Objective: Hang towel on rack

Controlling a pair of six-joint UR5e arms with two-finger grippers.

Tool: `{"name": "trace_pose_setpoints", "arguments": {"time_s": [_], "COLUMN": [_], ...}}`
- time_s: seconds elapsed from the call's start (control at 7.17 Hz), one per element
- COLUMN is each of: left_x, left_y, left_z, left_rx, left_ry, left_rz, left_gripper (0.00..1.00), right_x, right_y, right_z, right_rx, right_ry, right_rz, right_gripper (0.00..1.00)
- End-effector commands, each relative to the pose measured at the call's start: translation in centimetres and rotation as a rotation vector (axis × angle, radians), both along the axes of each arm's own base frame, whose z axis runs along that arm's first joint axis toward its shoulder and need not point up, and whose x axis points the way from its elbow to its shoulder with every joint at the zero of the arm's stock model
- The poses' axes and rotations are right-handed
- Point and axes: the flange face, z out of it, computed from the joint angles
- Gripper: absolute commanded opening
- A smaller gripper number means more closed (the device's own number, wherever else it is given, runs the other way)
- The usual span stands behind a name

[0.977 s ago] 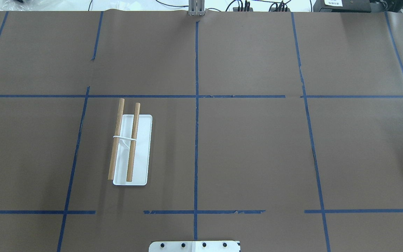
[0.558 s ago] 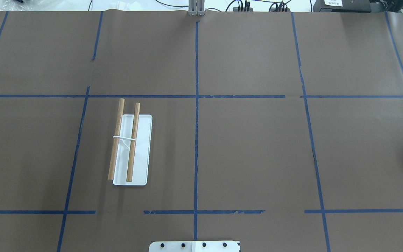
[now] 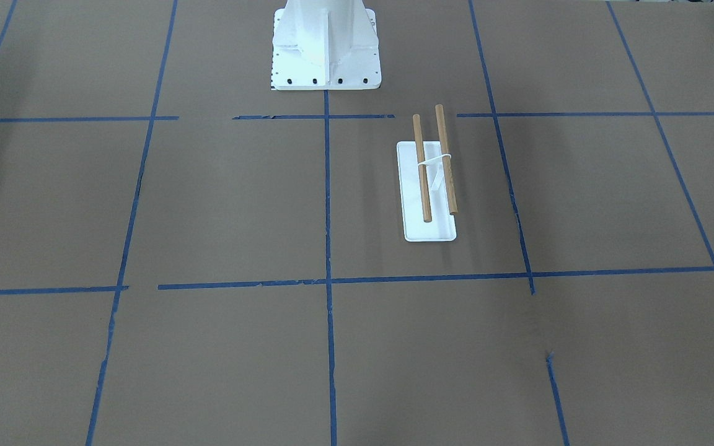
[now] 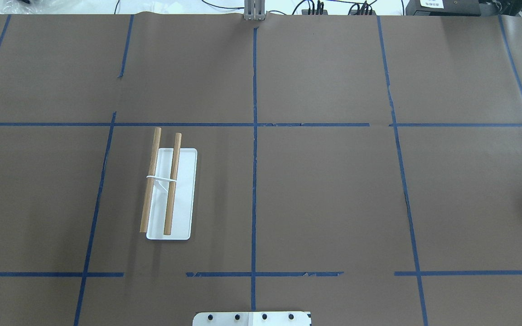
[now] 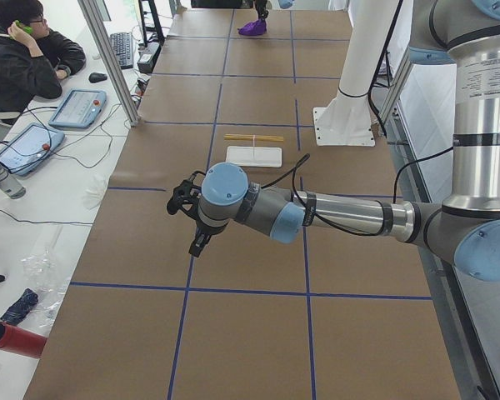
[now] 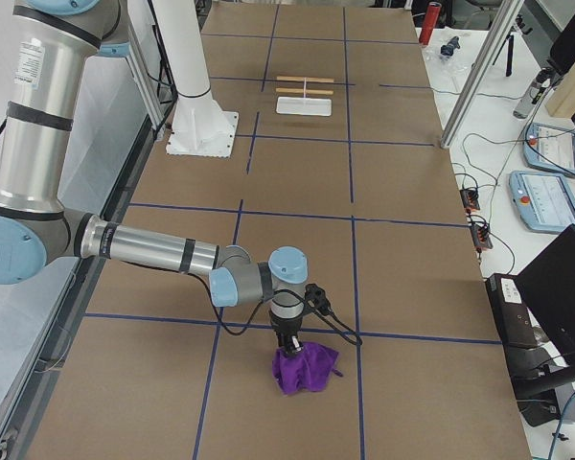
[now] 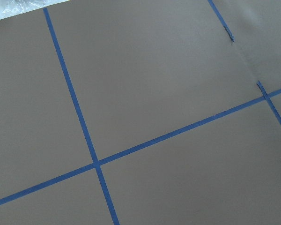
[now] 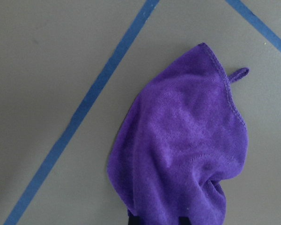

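Observation:
The purple towel (image 8: 187, 150) lies bunched on the brown table near its right end, its loop tag (image 8: 239, 73) pointing away. My right gripper (image 6: 287, 347) stands right over the towel (image 6: 305, 370). The cloth gathers up between the dark fingertips (image 8: 133, 218) at the wrist view's lower edge, and the gripper is still closing on it. The rack (image 4: 170, 190) has a white base (image 3: 431, 229) and two wooden dowels, and stands bare on the table's left half, far from the towel. My left gripper (image 5: 193, 227) hovers near the left end; I cannot tell whether it is open or shut.
The white bolted pedestal (image 3: 325, 43) stands at the robot's side of the table, near the rack (image 6: 305, 101). An operator (image 5: 25, 58) sits beyond the far edge with tablets (image 5: 75, 108). A metal post (image 6: 479, 72) and cables stand along that edge.

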Motion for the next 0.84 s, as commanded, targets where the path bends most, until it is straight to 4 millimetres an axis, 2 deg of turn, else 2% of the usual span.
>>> {"name": "trace_pose_setpoints", "arguments": {"time_s": [0.0, 0.42, 0.56, 0.7], "left_x": [-0.04, -0.05, 0.03, -0.04], "left_y": [0.01, 0.01, 0.0, 0.02], "left_z": [-0.03, -0.03, -0.03, -0.11], "left_rx": [0.0, 0.0, 0.0, 0.002], "left_ry": [0.0, 0.0, 0.0, 0.0], "left_rz": [-0.001, -0.001, 0.001, -0.001], "left_gripper": [1.0, 1.0, 1.0, 1.0], "right_x": [-0.14, -0.5, -0.63, -0.86], "right_y": [0.15, 0.22, 0.35, 0.39], "right_z": [0.45, 0.6, 0.98, 1.05], "right_rx": [-0.003, -0.006, -0.013, -0.014], "right_ry": [0.011, 0.011, 0.014, 0.014], "right_rz": [-0.015, -0.024, -0.029, -0.035], "right_gripper": [0.37, 0.43, 0.36, 0.06]}}
